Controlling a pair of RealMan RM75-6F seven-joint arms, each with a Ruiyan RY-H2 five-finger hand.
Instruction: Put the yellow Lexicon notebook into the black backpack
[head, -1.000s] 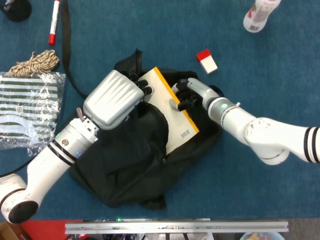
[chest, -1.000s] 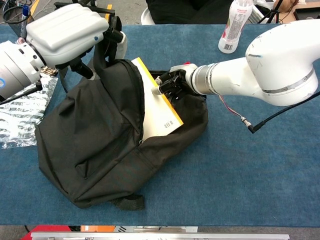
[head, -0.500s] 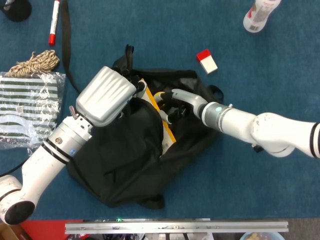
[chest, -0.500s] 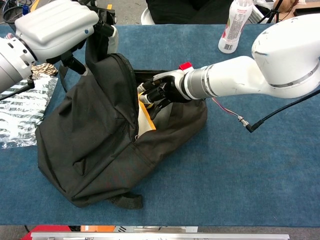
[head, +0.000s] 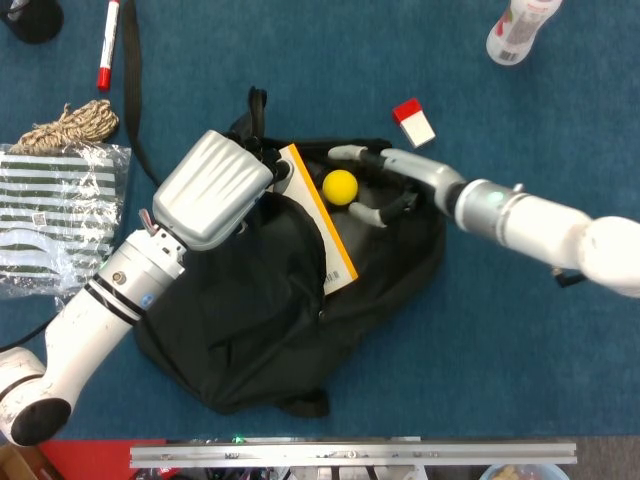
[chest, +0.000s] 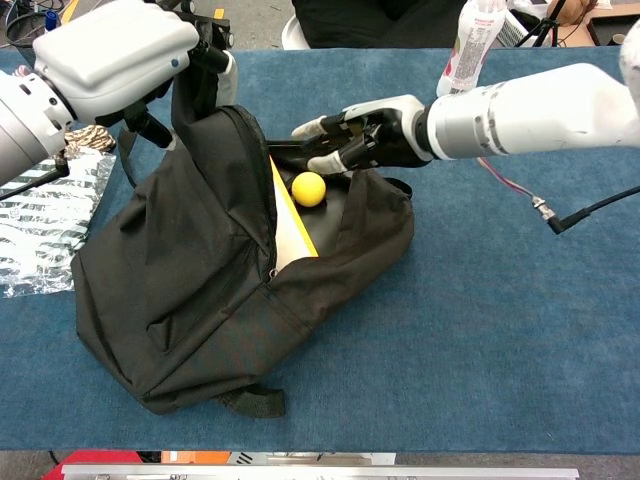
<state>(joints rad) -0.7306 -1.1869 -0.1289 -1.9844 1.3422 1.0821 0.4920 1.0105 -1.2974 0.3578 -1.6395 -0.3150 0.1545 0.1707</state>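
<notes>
Notebook: the yellow Lexicon notebook (head: 325, 225) stands inside the open mouth of the black backpack (head: 250, 320), its yellow edge and pale cover showing above the zip.
Ball: a yellow ball (head: 340, 187) sits in the opening, just right of the notebook.
Left hand: the left hand (chest: 130, 50) grips the far top of the backpack and holds the flap up; the chest view shows dark fingers pinching the fabric, which the head view mostly hides behind the silver hand back.
Right hand: the right hand (chest: 365, 135) hovers over the opening with fingers spread, holding nothing.
Head view only: red marker (head: 106, 45), red-and-white block (head: 413, 122).
Both views: a white bottle (chest: 470, 45) at far right, rope coil, striped plastic bag.
</notes>
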